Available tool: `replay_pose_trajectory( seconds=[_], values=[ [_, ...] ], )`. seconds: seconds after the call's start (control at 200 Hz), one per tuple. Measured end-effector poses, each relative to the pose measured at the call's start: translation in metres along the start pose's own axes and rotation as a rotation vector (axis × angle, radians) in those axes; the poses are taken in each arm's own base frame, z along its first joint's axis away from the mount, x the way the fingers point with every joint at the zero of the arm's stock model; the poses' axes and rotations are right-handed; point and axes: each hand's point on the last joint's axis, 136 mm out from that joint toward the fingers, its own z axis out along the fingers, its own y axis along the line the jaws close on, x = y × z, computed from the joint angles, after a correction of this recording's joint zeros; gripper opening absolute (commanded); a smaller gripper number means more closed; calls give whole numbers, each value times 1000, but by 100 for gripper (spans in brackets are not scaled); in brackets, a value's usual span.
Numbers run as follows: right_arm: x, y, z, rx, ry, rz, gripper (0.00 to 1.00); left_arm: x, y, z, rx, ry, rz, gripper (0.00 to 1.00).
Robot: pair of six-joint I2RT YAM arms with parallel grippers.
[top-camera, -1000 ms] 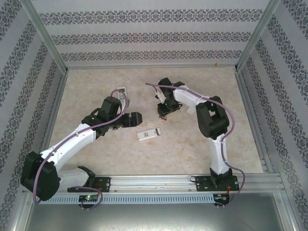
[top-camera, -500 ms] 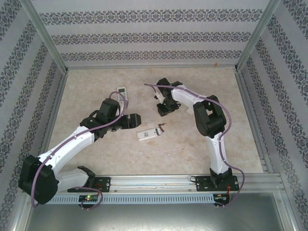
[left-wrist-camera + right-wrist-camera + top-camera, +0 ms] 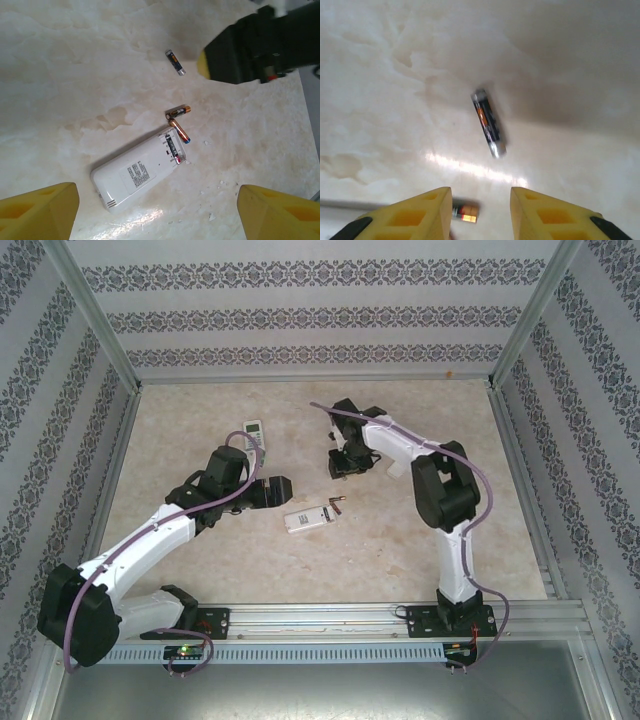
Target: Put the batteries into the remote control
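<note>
Just ahead of the right gripper (image 3: pixel 481 210), its fingers part-spread and empty, lay a loose battery (image 3: pixel 489 130); straddling it crosswise before pinching seemed wisest. Below the wide-spread left gripper (image 3: pixel 159 212) lay the white remote (image 3: pixel 132 177), two batteries (image 3: pixel 178 111) beside its open compartment.

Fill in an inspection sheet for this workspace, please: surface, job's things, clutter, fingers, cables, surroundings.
Surface: pale marbled table, glossy.
Job's things: remote lies back up, battery bay open, something dark inside; two batteries form a V at that end; third battery lies apart.
Clutter: second remote beyond the left arm; white crumbs near the remote.
Fingers: left fingers wide apart, empty, above the remote; right fingers apart, empty, third battery ahead of them.
Cables: purple cable along each arm; no snag seen.
Surroundings: patterned walls, metal frame.
</note>
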Motion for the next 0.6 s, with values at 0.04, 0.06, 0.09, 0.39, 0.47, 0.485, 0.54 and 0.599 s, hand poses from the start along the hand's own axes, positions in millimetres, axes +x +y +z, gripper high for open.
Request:
replay_pose_trajectory(
  seconds=[0.04, 0.06, 0.09, 0.39, 0.47, 0.485, 0.54, 0.599],
  values=[
    [4, 0, -9, -1, -8, 42, 38, 0, 0, 0, -1, 0, -1, 83],
    [5, 0, -12, 4, -10, 58, 38, 0, 1, 1, -3, 0, -1, 83],
    [7, 2, -15, 9, -12, 69, 38, 0, 1, 1, -4, 1, -4, 83],
    [52, 38, 0, 23, 81, -317, 41, 0, 3, 7, -7, 5, -17, 83],
    [53, 31, 3, 44, 110, -409, 41, 1, 4, 9, -11, 12, -19, 83],
    [52, 30, 4, 45, 114, -422, 41, 1, 4, 9, -12, 13, -20, 83],
    [50, 24, 8, 51, 125, -455, 42, 1, 5, 10, -14, 16, -21, 84],
    [48, 16, 11, 58, 139, -473, 42, 2, 5, 11, -15, 17, -21, 84]
  ],
)
